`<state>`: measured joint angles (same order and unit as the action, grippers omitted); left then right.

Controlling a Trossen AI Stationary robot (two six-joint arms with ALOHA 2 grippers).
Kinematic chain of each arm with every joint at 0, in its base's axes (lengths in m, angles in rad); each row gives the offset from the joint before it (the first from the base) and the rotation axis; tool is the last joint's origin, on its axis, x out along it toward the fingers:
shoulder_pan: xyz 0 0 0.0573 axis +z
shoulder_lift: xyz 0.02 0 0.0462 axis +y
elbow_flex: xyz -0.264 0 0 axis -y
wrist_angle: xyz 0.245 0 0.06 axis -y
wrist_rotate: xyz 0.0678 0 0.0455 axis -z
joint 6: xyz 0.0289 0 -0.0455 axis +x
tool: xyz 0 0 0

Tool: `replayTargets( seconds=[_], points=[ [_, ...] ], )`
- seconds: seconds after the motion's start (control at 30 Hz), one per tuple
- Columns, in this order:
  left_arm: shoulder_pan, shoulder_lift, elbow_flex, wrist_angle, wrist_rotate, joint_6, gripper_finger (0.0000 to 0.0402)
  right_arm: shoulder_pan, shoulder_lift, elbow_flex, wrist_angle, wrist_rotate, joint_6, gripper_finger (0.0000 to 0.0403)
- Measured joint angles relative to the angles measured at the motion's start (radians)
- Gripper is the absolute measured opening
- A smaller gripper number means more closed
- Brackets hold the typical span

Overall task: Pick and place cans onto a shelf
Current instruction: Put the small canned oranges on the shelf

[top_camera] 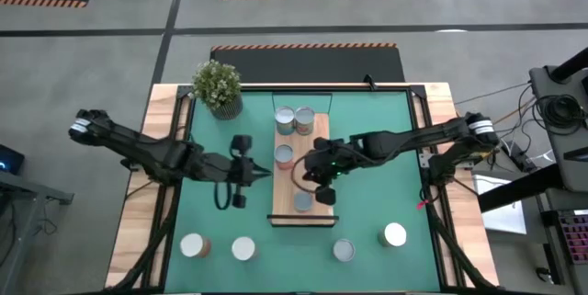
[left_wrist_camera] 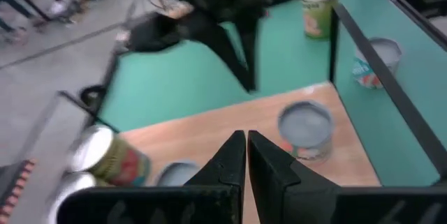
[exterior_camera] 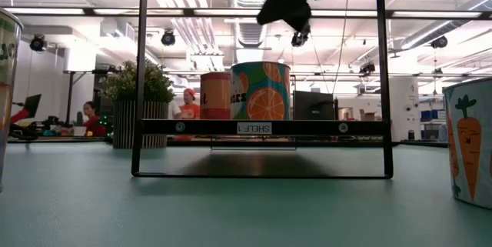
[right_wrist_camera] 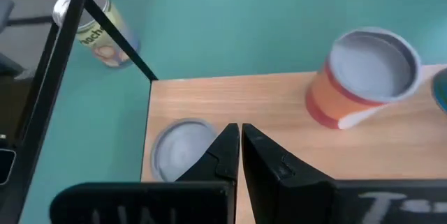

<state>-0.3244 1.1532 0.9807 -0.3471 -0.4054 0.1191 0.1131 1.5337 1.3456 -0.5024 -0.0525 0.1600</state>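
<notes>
The shelf (top_camera: 317, 148) is a light-wood plank raised on a black wire frame (exterior_camera: 138, 85) over the green mat. Several cans stand upright on it: two at its far end (top_camera: 294, 119), an orange one at the middle (top_camera: 286, 155) (right_wrist_camera: 367, 77), and a grey-topped one near its near end (top_camera: 302, 201) (right_wrist_camera: 183, 154) (left_wrist_camera: 305, 126). My left gripper (top_camera: 260, 173) (left_wrist_camera: 246, 155) is shut, raised just left of the shelf. My right gripper (top_camera: 310, 177) (right_wrist_camera: 239, 147) is shut above the shelf, between the middle can and the near can. Neither holds anything.
Several more cans stand on the mat along the near edge (top_camera: 195, 245) (top_camera: 243, 248) (top_camera: 344, 251) (top_camera: 394, 234). A potted plant (top_camera: 218, 86) stands at the far left corner. In the low view, people sit in the room beyond the table (exterior_camera: 92, 116).
</notes>
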Motion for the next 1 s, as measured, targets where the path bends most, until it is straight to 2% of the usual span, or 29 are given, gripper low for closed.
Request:
replayTargets(
  seconds=[0.23,0.43,0.7,1.0],
  points=[
    [-0.001,-0.137,-0.056,0.015,-0.033,-0.006,0.0,0.021,0.132,0.205,-0.237,-0.004,0.012,0.0009],
    [-0.002,-0.19,-0.095,0.025,-0.032,-0.011,0.0,0.019,0.226,0.315,-0.384,-0.058,0.084,0.0009],
    [-0.002,-0.202,-0.099,0.024,-0.031,-0.012,0.0,0.027,0.331,0.398,-0.451,-0.091,0.129,0.0009],
    [-0.002,-0.201,-0.099,0.023,-0.031,-0.006,0.0,0.026,0.352,0.403,-0.445,-0.105,0.111,0.0009]
  ],
)
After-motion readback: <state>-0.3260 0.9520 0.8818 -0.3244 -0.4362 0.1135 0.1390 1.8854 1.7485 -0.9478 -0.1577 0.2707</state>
